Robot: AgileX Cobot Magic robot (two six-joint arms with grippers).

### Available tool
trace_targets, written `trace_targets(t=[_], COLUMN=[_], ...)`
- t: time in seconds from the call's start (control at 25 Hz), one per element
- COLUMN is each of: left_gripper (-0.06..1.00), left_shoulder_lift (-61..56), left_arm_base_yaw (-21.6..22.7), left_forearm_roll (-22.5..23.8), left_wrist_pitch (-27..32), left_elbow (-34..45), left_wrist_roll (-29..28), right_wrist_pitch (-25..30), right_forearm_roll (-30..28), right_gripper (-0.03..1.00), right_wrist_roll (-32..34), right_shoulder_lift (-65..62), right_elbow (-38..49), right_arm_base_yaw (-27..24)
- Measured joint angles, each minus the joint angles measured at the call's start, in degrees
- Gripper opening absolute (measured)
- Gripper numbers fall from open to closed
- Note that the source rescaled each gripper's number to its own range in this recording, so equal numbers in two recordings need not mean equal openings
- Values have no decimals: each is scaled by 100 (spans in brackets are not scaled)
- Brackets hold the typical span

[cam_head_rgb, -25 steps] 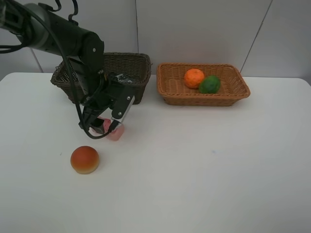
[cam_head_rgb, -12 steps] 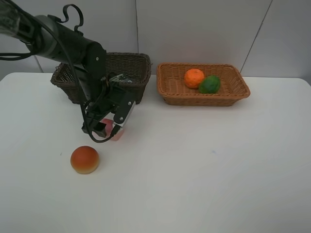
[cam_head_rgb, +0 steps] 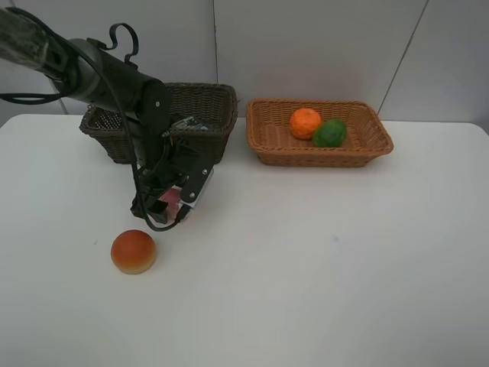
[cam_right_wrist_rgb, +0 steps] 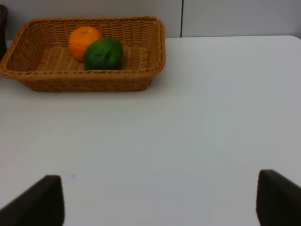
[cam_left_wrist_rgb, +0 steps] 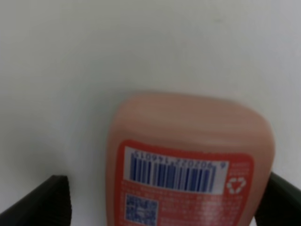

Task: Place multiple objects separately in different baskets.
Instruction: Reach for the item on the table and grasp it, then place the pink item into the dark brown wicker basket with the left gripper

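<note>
Left of centre in the high view, the left gripper (cam_head_rgb: 168, 209) hangs, fingers wide apart, astride the pink barcode-labelled plastic bottle (cam_left_wrist_rgb: 188, 155) on the white table (cam_head_rgb: 306, 267); closing off-centre could squirt its smooth body sideways.

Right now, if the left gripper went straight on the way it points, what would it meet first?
The pink bottle, between the open jaws of the left gripper; beyond it, probably the table.

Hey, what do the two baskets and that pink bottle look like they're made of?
Dark basket: woven wicker or rattan, matte brown, strands visible. Light basket: same weave, orange-tan. Pink bottle: probably smooth plastic, slight sheen, with a printed barcode label.
</note>
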Motion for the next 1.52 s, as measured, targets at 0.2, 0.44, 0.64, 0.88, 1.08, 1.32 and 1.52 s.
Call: trace_targets(t=[0.2, 0.44, 0.64, 0.88, 1.08, 1.32, 1.52], left_gripper=[97, 64, 64, 64, 64, 64, 64], left_shoulder_lift=[7, 21, 21, 25, 25, 25, 25], left_arm_base_yaw=[0, 0, 0, 0, 0, 0, 0], left_forearm_roll=[0, 0, 0, 0, 0, 0, 0], left_wrist_pitch=[6, -25, -25, -25, -25, -25, -25], left_elbow=[-6, -6, -6, -6, -6, -6, -6], left_wrist_roll=[2, 2, 2, 2, 2, 2, 2], right_wrist_pitch=[0, 0, 0, 0, 0, 0, 0], right_forearm_roll=[0, 0, 0, 0, 0, 0, 0], right_gripper=[63, 63, 63, 63, 63, 63, 63], right_wrist_roll=[0, 0, 0, 0, 0, 0, 0], right_shoulder_lift=[0, 0, 0, 0, 0, 0, 0], right_elbow=[0, 0, 0, 0, 0, 0, 0], right_arm_base_yaw=[0, 0, 0, 0, 0, 0, 0])
